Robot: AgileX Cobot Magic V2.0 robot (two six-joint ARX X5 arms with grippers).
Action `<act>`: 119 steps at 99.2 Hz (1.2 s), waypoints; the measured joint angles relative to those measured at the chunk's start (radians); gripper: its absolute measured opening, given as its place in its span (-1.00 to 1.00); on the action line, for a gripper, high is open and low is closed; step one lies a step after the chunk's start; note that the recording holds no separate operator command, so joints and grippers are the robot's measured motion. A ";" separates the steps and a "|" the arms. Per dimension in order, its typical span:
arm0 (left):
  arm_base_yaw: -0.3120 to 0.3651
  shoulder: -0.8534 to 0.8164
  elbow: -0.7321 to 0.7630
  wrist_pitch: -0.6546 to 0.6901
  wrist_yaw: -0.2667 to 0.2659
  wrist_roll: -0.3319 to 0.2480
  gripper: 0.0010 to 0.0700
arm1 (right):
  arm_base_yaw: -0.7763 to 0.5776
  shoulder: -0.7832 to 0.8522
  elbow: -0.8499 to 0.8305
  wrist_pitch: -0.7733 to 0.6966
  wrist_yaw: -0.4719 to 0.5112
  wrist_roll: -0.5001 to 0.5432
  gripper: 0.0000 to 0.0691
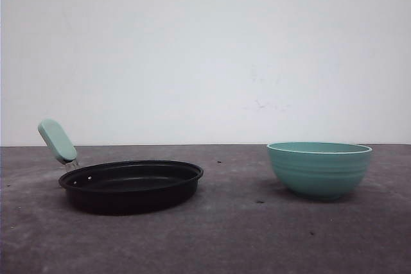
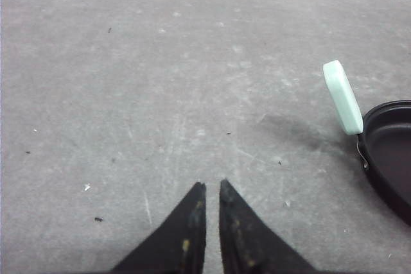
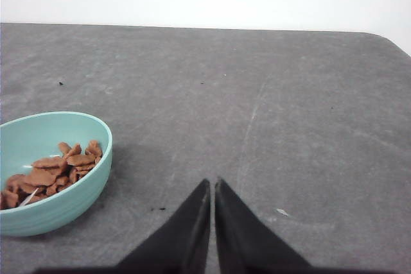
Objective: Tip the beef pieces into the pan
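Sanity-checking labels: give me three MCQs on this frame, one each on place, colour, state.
1. Where are the beef pieces? A) in the pan B) in the bowl C) on the table
2. Colour of the pan handle? A) mint green B) red C) black
3. Right gripper? A) wide open B) holding the bowl C) shut, empty

Key: 1 B, chunks lie inside the teal bowl. 2 A, the handle is pale green. 3 C, fingertips nearly meet over the bare table.

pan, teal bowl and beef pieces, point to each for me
pan (image 1: 131, 183), front view, on its dark inner floor
teal bowl (image 1: 319, 172), front view, on its ribbed outer wall
beef pieces (image 3: 54, 171), right wrist view, middle of the heap inside the bowl
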 joint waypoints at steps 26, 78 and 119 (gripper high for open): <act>0.000 0.000 0.000 0.000 0.000 0.000 -0.99 | 0.000 0.000 0.000 0.000 0.000 0.000 -0.97; 0.000 0.000 0.000 0.000 0.000 0.000 -0.99 | 0.000 0.002 0.000 -0.002 0.005 0.140 -0.97; 0.000 0.000 -0.001 0.008 0.106 -0.298 -0.99 | 0.000 0.007 -0.002 0.129 -0.008 0.204 -0.97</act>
